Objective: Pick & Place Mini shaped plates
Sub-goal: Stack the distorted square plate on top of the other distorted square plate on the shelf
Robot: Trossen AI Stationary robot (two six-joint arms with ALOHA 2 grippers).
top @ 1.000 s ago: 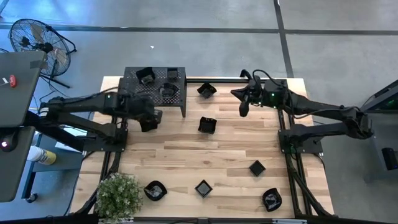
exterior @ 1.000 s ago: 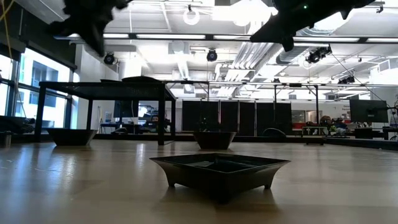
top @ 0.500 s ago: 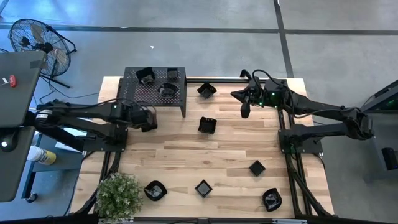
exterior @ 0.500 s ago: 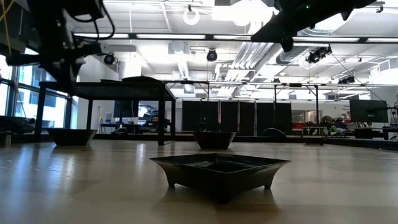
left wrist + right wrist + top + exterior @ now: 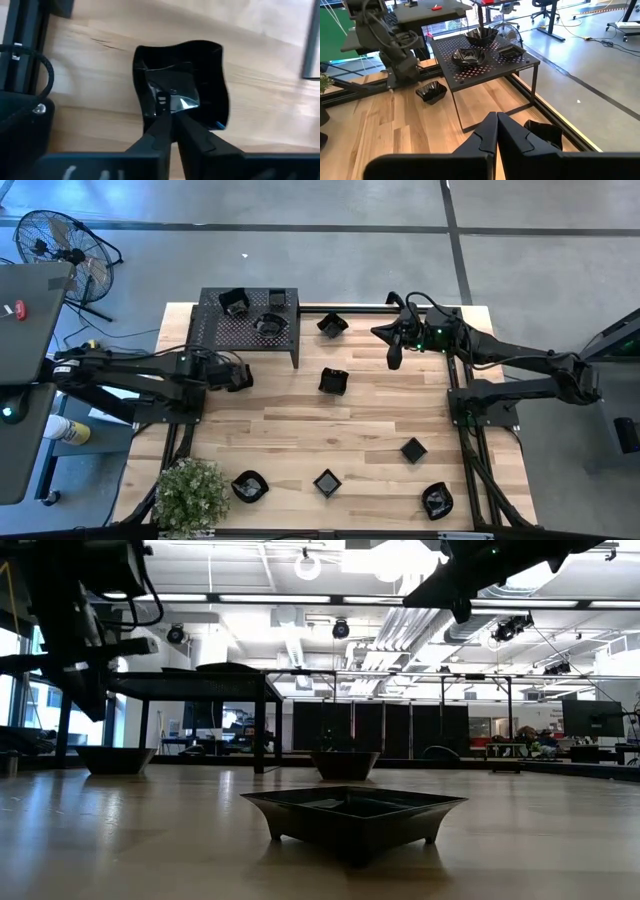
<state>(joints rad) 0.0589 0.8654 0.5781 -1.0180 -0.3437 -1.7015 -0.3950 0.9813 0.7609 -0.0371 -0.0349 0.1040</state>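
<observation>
The left tool (image 5: 240, 377) hangs low by the tabletop's (image 5: 300, 435) left edge, beside the perforated shelf (image 5: 248, 328), its fingers barely open and empty above a glossy black mini plate (image 5: 182, 95). The right tool (image 5: 392, 355), fingers together and empty, waits near the far right corner.

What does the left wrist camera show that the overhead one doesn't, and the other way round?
Left wrist only: the left gripper nearly shut and empty above a wavy-edged mini plate. High view only: the perforated shelf holding three plates, loose plates spread about, the right gripper waiting at the far edge, a plant. Both: the wooden table.
</observation>
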